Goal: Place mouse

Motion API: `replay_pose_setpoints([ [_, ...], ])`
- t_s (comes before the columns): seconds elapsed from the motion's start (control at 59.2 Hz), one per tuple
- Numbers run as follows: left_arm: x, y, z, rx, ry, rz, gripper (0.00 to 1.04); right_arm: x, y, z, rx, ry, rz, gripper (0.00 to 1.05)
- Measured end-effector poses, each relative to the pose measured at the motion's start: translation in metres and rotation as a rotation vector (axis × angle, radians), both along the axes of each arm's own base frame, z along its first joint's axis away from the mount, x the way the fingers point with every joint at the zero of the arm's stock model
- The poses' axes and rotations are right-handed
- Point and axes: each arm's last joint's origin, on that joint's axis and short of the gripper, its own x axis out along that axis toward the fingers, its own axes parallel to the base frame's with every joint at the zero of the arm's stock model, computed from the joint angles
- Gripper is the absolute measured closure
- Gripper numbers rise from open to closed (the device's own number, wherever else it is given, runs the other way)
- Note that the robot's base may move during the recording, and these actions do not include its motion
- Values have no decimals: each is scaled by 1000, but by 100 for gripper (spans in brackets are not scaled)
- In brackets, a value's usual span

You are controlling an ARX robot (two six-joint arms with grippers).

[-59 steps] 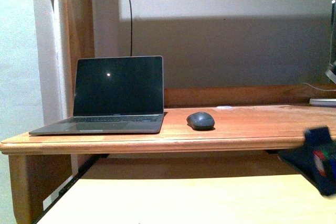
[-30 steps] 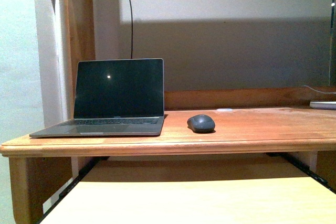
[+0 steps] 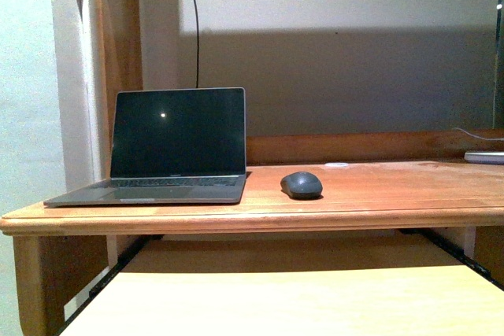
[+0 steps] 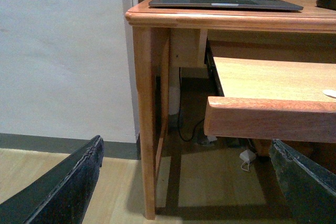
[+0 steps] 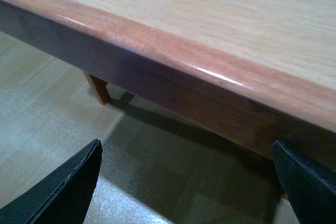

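Observation:
The dark grey domed mouse (image 3: 301, 185) sits on the wooden desk top (image 3: 378, 194), just right of the open laptop (image 3: 165, 151). Its edge shows at the far border of the left wrist view (image 4: 327, 0). Neither gripper shows in the front view. My left gripper (image 4: 189, 187) is open and empty, low beside the desk's left leg (image 4: 144, 124), above the floor. My right gripper (image 5: 189, 187) is open and empty, just by the front edge of the pulled-out shelf (image 5: 173, 51).
A pulled-out light wood shelf (image 3: 283, 297) lies under the desk top. A small flat white disc (image 3: 337, 164) lies behind the mouse. A white object (image 3: 484, 157) with a cable is at the desk's far right. Cables and an adapter (image 4: 245, 157) lie on the floor.
Two seconds ago the right gripper showed at the lower right of the front view; it has since dropped out of view. The mouse and laptop have not moved.

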Motion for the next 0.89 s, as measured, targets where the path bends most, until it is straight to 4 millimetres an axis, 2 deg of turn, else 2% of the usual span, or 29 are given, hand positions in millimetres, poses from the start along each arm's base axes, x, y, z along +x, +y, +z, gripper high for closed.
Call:
replay_pose_setpoints([
  [0.304,0,0,0,0,0,0,8,27,34,4,-3,-23,-4,7],
  [0.692,0,0,0,0,0,0,8,86,95,19,-9,-79,-4,7],
  [0.895,0,0,0,0,0,0,8,111,121,19,-17,-89,-6,7],
])
